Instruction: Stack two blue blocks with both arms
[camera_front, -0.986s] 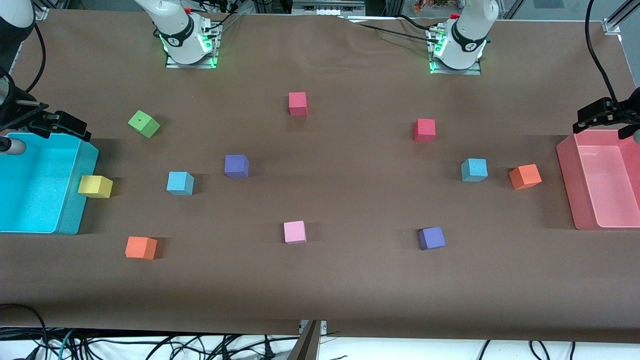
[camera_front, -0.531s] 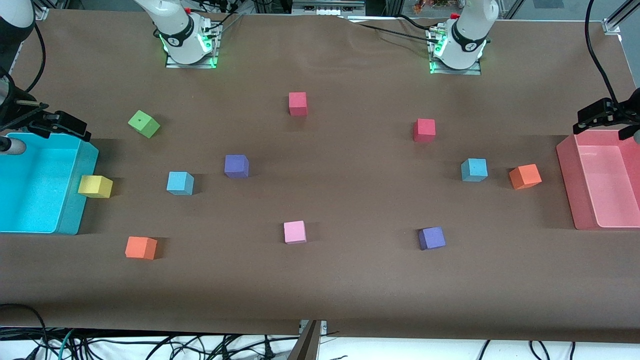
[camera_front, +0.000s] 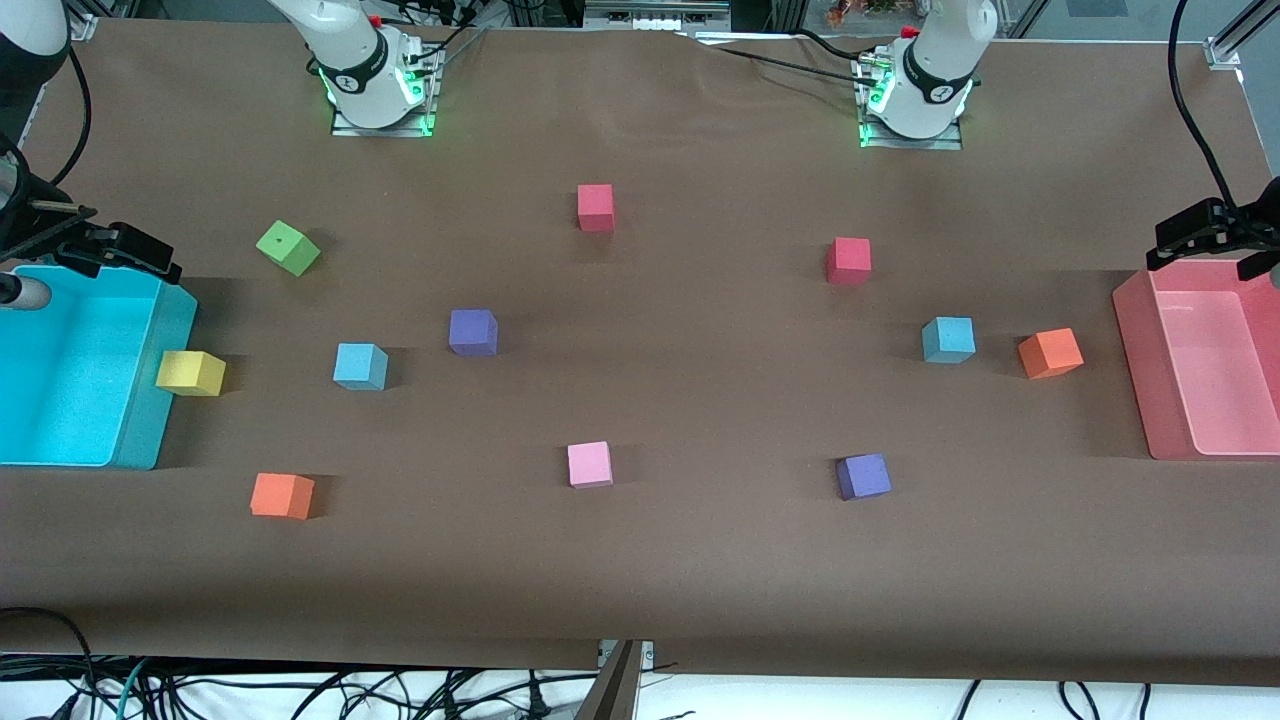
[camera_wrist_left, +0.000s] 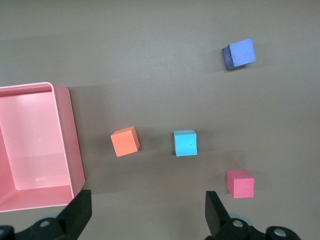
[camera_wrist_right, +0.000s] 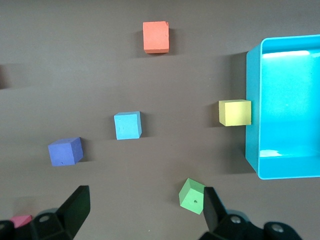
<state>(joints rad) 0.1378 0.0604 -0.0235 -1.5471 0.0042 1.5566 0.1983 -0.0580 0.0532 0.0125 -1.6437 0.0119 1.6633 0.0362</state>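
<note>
Pincers left (camera_wrist_left: 145, 212) & right (camera_wrist_right: 142, 210) both spread, high over table, blue blocks (camera_wrist_left: 185, 143) (camera_wrist_right: 127, 125) well below each

A cyan bin (camera_front: 60, 370) stands at the right arm's end of the bench (camera_front: 700, 580), and a yellow cube (camera_front: 190, 373) touches its wall. A pink bin (camera_front: 1200, 365) stands at the left arm's end, with an orange cube (camera_front: 1050, 353) near it. A pink cube (camera_front: 590, 464) lies between two purple cubes (camera_front: 473, 332) (camera_front: 863, 476).
</note>
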